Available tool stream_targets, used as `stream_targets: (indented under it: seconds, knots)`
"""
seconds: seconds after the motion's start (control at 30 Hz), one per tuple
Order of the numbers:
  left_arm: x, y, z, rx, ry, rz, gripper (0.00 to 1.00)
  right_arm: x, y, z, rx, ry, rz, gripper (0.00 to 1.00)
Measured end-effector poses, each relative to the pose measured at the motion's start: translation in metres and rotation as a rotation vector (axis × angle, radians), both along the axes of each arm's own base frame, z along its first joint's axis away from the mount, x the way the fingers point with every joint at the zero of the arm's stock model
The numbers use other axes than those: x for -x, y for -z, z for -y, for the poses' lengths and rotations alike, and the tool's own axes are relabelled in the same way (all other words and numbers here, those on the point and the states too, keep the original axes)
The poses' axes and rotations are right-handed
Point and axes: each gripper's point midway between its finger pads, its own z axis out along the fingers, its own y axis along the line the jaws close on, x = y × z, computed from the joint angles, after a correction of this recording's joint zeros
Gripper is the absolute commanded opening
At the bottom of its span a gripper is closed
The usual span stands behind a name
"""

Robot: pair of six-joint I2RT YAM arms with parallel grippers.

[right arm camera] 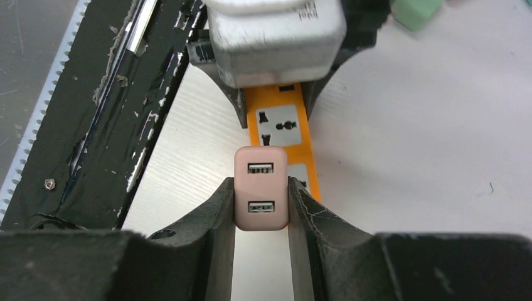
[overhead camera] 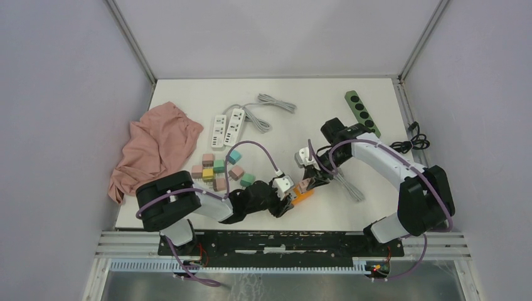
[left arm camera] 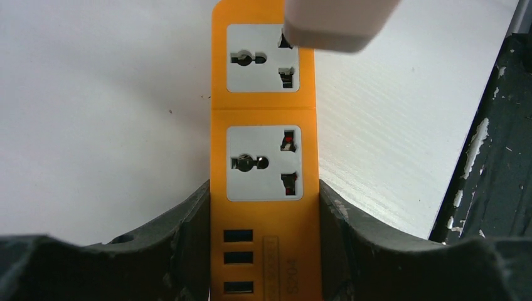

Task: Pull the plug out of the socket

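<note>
Left wrist, orange socket strip [left arm camera: 263,116], label [left arm camera: 290,285] illegible, pink plug [left arm camera: 339,22]

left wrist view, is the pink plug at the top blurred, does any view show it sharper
Left wrist: the pink plug is soft and cut by the top edge, while the orange power strip is sharp. Right wrist: the plug is crisp, both USB ports clear. Top external: it is too small for detail, lighting even.
</note>
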Motion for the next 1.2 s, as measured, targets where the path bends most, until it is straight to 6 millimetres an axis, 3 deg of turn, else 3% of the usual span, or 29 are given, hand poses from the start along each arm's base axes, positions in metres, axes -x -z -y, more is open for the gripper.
stream_targets:
  seconds: [0.1,0.2,0.53,0.7,0.77,0.9,1.07,1.2]
  knots:
    - [0.000,0.000,-0.002,-0.004,-0.008,-0.010,0.74,-0.006,-0.001,0.008,0.006,0.036,-0.010,0.00]
    - [-0.001,-0.004,-0.004,0.000,-0.025,-0.014,0.82,-0.009,-0.003,0.013,0.008,0.059,-0.022,0.00]
    - [-0.006,-0.050,-0.009,0.091,-0.069,0.019,0.84,-0.014,-0.020,0.014,-0.021,0.109,-0.061,0.00]
    - [-0.004,-0.090,-0.021,0.196,-0.100,0.055,0.90,-0.019,-0.031,0.012,-0.041,0.199,-0.146,0.00]
    - [-0.005,-0.107,-0.026,0.240,-0.119,0.072,0.99,-0.022,-0.035,0.009,-0.042,0.254,-0.198,0.00]
    - [-0.008,-0.139,-0.037,0.326,-0.173,0.094,0.99,-0.039,-0.041,0.001,-0.034,0.419,-0.313,0.00]
    - [-0.016,-0.140,-0.048,0.311,-0.249,0.047,0.99,-0.061,-0.054,-0.010,-0.057,0.621,-0.507,0.00]
    - [-0.023,-0.143,-0.050,0.282,-0.311,-0.005,1.00,-0.074,-0.054,-0.017,-0.060,0.720,-0.678,0.00]
